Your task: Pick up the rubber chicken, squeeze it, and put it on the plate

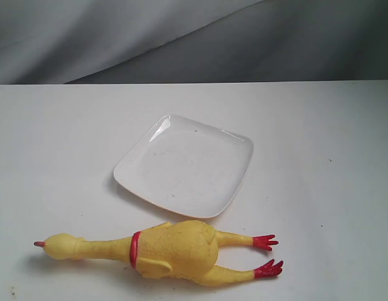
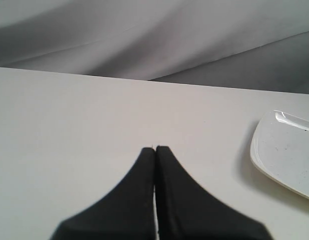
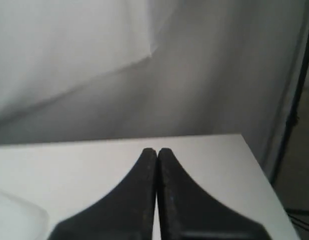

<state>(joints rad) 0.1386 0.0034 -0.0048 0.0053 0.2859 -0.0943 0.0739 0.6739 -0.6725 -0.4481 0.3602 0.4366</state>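
The left fingers (image 2: 139, 195) are pressed together, two black tapered tips meeting along a thin seam with nothing between them, and they hang over bare white bench (image 2: 69, 125). In the left wrist view the plate (image 2: 287, 152) lies apart from them, only its left part in the picture. Neither arm shows in the exterior view. There the rubber chicken (image 1: 178, 251) lies flat on the bench (image 1: 62, 150) at the near edge of the scene, stretched lengthwise from left to right and untouched by either arm. Its head (image 1: 59, 246) with the red beak tip points left, then comes the thin neck, the red collar band (image 1: 135, 249), and the plump yellow body. Just beyond the body, on the far side, sits the white square plate (image 1: 188, 166), turned so that one rounded corner points toward the chicken; that corner comes right up to the chicken's back, and whether the two touch cannot be told. The plate holds nothing but a few dark specks. The chicken's two legs run on to the right and end in red feet (image 1: 268, 268) on bare bench. Grey cloth (image 1: 181, 37) hangs behind the far edge. The right fingers (image 3: 139, 195) are likewise closed tip to tip on nothing, high above the bench, well short of its far right corner.
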